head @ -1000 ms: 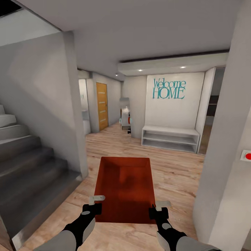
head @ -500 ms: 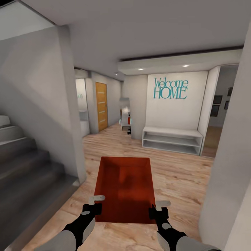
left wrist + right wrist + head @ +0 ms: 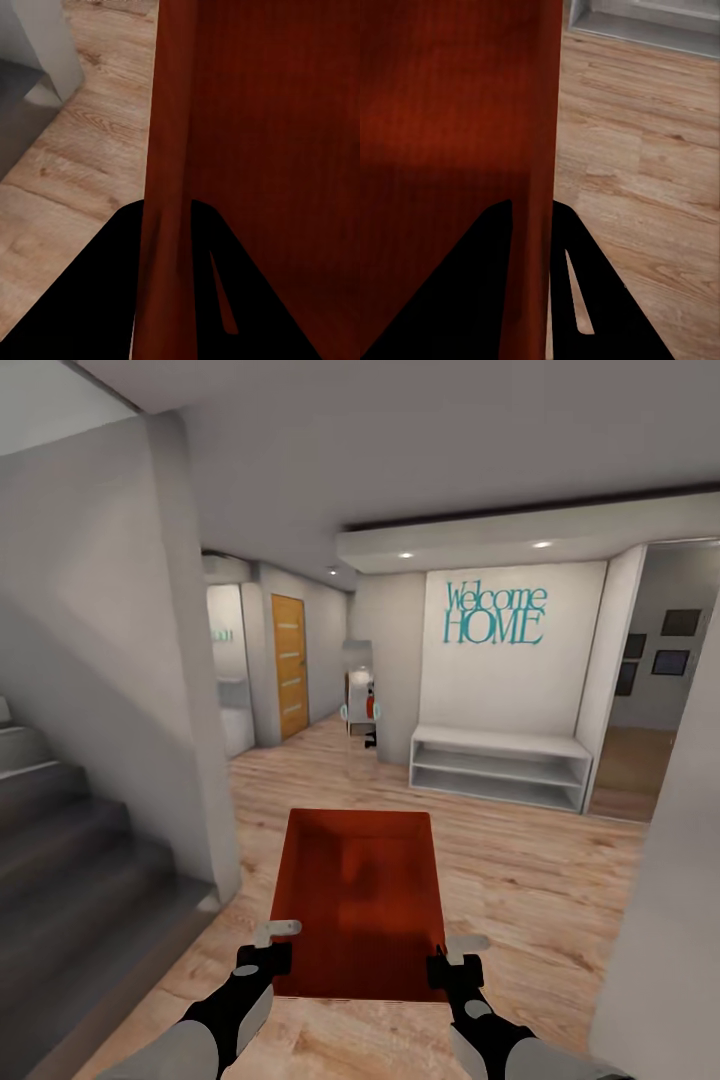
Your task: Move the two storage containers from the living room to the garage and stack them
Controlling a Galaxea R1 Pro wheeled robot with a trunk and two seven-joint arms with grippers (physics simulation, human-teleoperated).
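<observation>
Head view: both arms reach forward, each gripper's jaws clenched on the storage container's side walls.

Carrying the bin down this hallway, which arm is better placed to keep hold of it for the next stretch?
Neither alone, probably both. The left pincer clamps the storage container's left wall near its close corner, and the right pincer clamps the right wall, a symmetric grip. Each wrist view shows a wall between the fingers.

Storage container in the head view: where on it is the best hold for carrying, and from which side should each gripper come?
The storage container is best held by its thin long side walls near the end closest to the robot: left gripper on the left wall, right gripper on the right, each pinching the rim. The walls are thin and upright, so fingers can straddle them.
</observation>
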